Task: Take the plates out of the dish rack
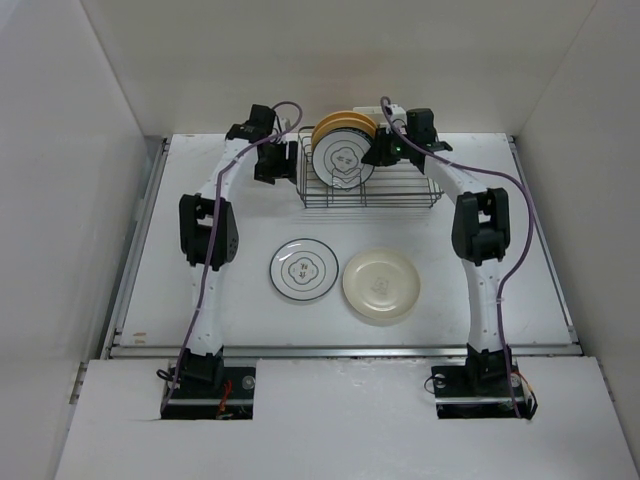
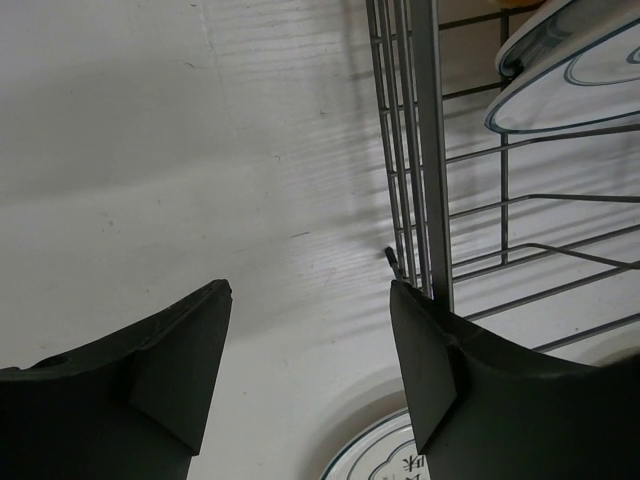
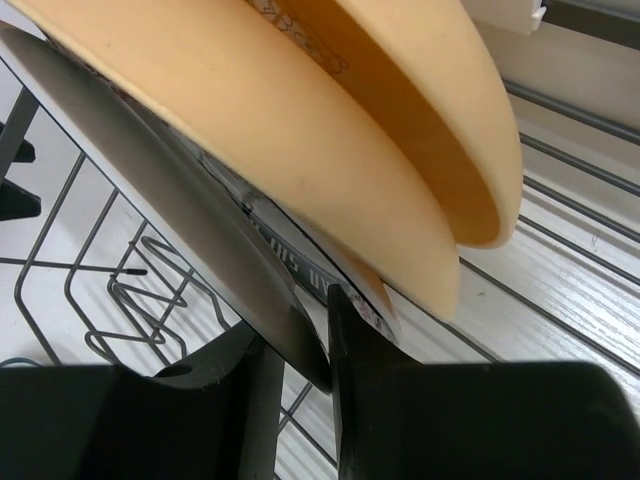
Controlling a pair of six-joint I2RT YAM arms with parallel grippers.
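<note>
The grey wire dish rack (image 1: 372, 203) stands at the back centre. In it a white plate with dark rings (image 1: 342, 160) stands in front and yellow-orange plates (image 1: 338, 127) stand behind it. My right gripper (image 1: 385, 150) is at the right rim of these plates. In the right wrist view it (image 3: 318, 340) is shut on the rim of the front plate (image 3: 150, 170), with two yellow-orange plates (image 3: 300, 130) just behind. My left gripper (image 1: 272, 162) is open and empty beside the rack's left end (image 2: 420, 150). A ringed white plate (image 1: 303, 269) and a cream plate (image 1: 381, 284) lie flat on the table.
A thin patterned rim with lettering (image 3: 300, 262) shows between the held plate and the yellow-orange ones. The rack's V-shaped wires (image 3: 140, 290) lie below the held plate. White walls close in the table on three sides.
</note>
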